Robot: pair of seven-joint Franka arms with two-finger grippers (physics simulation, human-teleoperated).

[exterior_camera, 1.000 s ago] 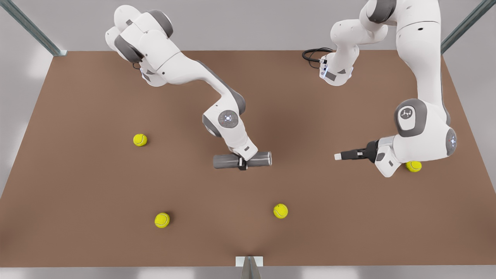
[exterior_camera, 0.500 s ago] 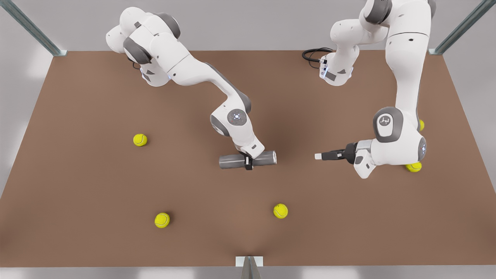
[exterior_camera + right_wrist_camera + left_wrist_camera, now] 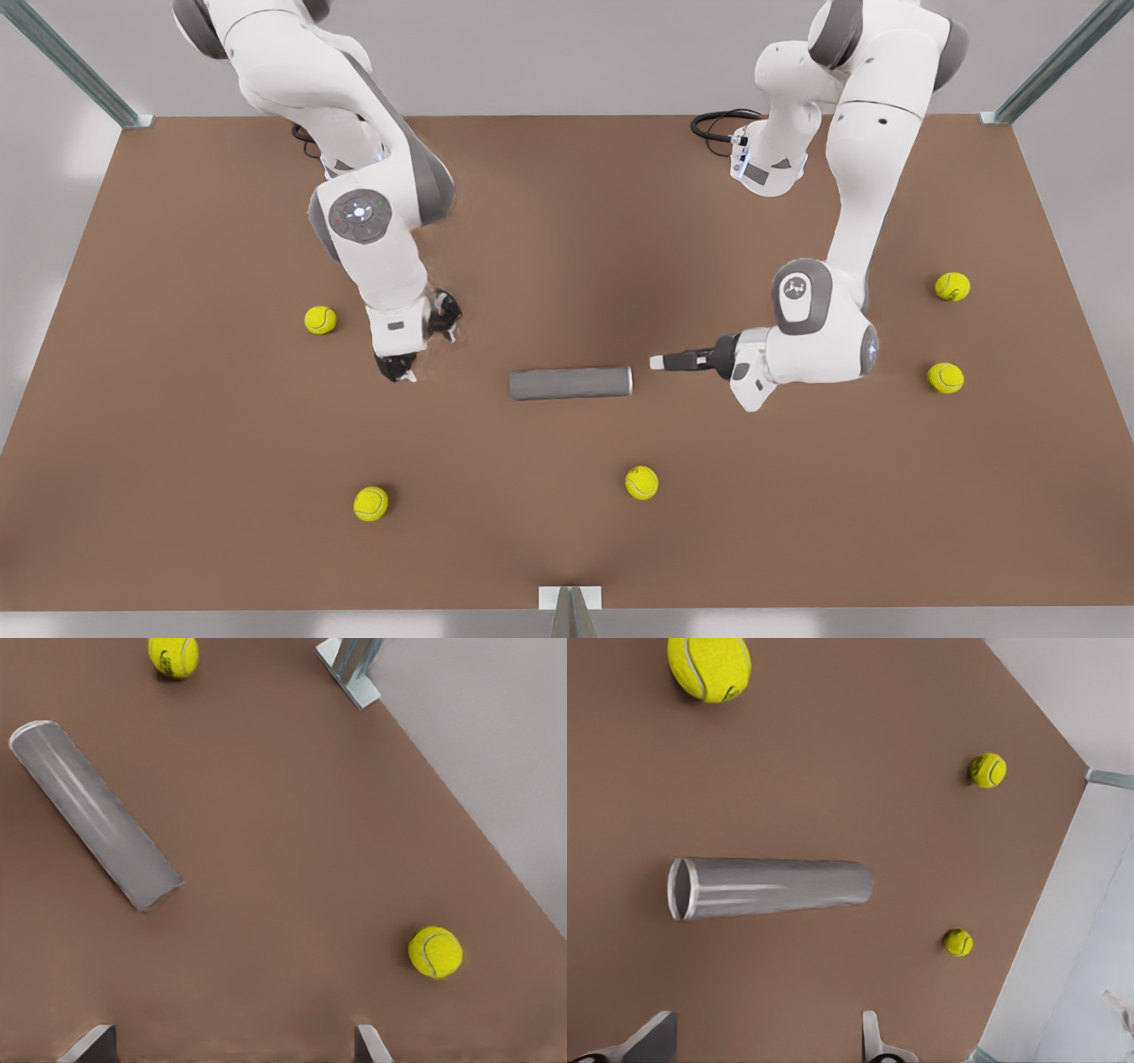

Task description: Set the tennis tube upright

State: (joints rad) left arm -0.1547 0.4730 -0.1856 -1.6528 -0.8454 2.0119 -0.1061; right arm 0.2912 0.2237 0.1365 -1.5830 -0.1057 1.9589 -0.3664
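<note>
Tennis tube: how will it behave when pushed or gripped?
The tennis tube lies on its side, so likely rolls if nudged. Hollow end suggests light, maybe crushable. Open left gripper sits off that end; open right gripper waits.

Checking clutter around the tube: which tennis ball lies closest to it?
The ball below the front view's right end of the tennis tube, on the camera's side. No other ball is nearly as close.

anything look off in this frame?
The tennis tube lies flat on the table, not upright, and nothing holds it. The left gripper is open just off its hollow end; the right gripper is open, farther away. Tennis balls lie scattered.
</note>
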